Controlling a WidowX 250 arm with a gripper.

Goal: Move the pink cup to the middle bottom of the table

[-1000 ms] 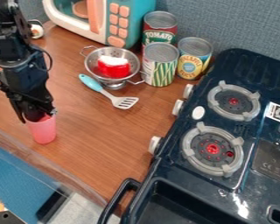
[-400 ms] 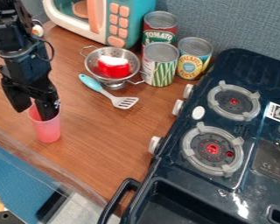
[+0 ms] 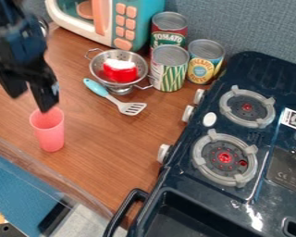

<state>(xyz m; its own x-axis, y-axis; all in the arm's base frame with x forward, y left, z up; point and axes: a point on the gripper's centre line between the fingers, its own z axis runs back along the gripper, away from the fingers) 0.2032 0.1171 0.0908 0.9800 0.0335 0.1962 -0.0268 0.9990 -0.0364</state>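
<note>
Pink cup (image 3: 50, 134), labelled cans (image 3: 169, 73) beyond

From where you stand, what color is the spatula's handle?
The spatula's handle is light blue; it shows best in the camera view.

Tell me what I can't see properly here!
Camera view: inside bottom of the pink cup, hidden by its wall.
Camera view: lower part of the tomato can, behind the striped can.
Camera view: details of the gripper, blurred.
Camera view: top of the toy microwave, cut off.
</note>
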